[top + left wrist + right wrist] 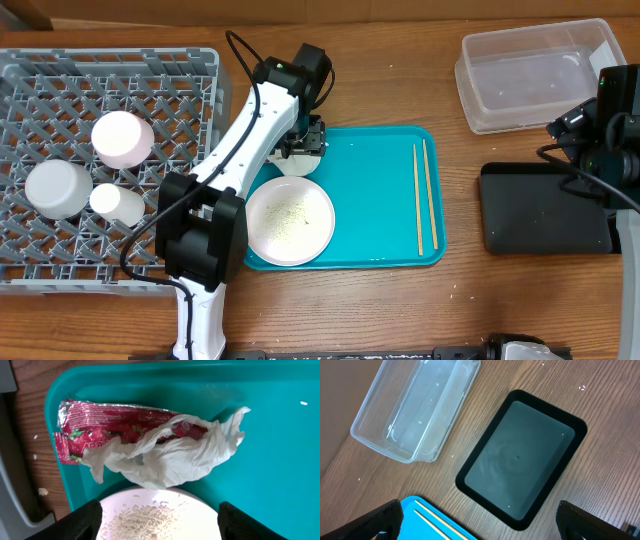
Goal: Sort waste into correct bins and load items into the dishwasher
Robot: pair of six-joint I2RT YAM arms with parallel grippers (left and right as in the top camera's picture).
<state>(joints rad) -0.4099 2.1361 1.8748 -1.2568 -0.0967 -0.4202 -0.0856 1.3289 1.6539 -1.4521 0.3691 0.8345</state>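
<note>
My left gripper [160, 522] is open above the teal tray's [380, 160] back left corner. Under it lie the red foil wrapper [100, 425] and the crumpled white tissue [170, 455], partly on top of the wrapper. The large white plate [290, 221] with rice crumbs [145, 520] sits on the tray just in front. Two chopsticks [424, 195] lie on the tray's right side. The grey dish rack [60, 90] holds three cups. My right gripper [480, 522] is open above the black tray [520, 460], near the clear tub [415, 405].
Small crumbs lie on the wood beside the teal tray's left edge [42, 491]. The left arm [230, 170] stretches across the tray's left side beside the rack. The clear tub [535, 70] and black tray [540, 210] stand at the right.
</note>
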